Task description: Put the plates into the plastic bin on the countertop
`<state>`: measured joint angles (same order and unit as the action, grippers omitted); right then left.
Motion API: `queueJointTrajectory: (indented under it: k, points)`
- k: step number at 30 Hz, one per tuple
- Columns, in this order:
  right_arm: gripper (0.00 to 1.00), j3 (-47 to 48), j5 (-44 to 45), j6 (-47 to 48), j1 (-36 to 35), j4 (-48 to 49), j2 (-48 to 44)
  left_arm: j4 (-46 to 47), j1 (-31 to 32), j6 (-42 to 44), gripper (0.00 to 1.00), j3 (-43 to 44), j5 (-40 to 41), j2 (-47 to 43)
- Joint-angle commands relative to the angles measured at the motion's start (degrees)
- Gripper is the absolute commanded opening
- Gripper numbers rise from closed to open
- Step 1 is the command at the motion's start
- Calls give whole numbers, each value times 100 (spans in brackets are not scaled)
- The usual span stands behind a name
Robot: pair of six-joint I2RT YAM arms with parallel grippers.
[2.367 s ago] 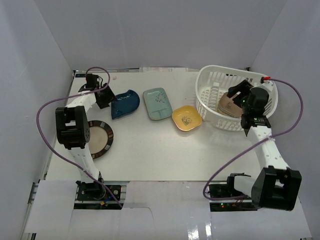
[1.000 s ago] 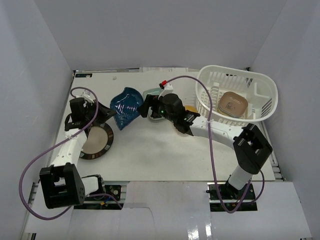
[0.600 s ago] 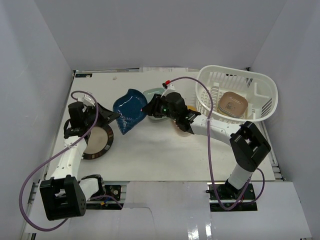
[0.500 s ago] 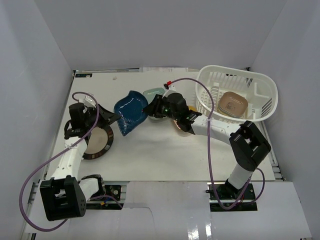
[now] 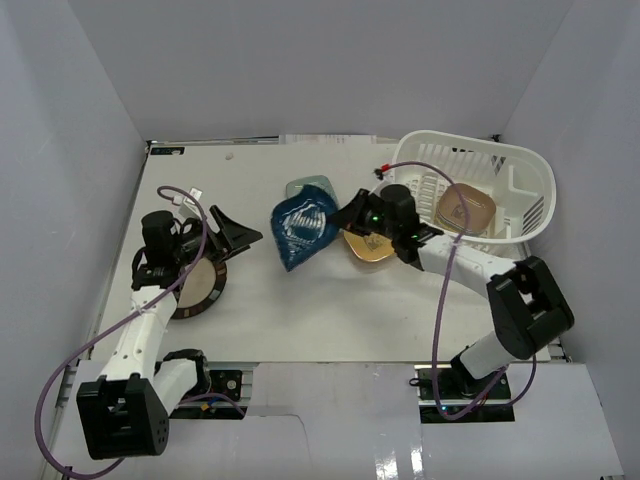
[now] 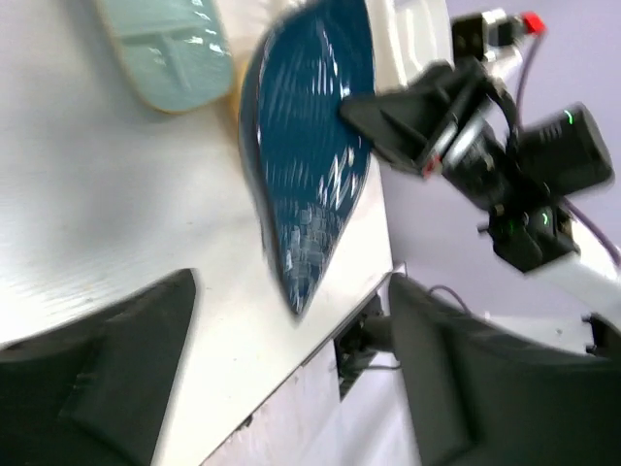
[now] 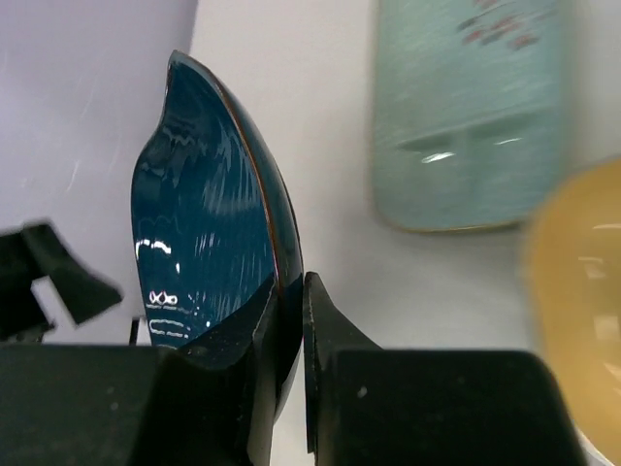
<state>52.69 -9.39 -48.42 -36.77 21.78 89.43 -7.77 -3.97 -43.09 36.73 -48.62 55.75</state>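
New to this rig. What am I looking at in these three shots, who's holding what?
Two robot arms are bolted at the near edge of the white table. The wide picture comes from a fixed camera above and behind them; the other two from cameras on each wrist. The right end effector is clamped on the rim of the teal leaf-shaped plate, held up on edge. The left end effector is open and empty. On the table lie a round dark-rimmed plate, a pale green plate and a yellow plate. The white bin holds one tan plate.
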Motion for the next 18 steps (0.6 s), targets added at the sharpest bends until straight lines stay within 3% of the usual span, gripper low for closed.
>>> queueJointTrajectory:
  k: [1,6,10,15,18]
  points:
    - [8,-74,-229,-247,1238,425,-1214,232,282,186,95,19,-604,-274]
    - [8,530,-19,937,2682,-1453,-1867,-312,1055,915,98,27,-281,-503]
    - [8,655,208,1440,4130,-2053,-1947,-655,1486,1408,98,-104,246,-565]
    - [8,978,-256,1520,5012,-2169,-1281,-954,1566,1584,98,-26,616,-713]
    - [8,1313,-160,1634,5136,-2599,-902,-1095,1574,1602,98,-17,959,-828]
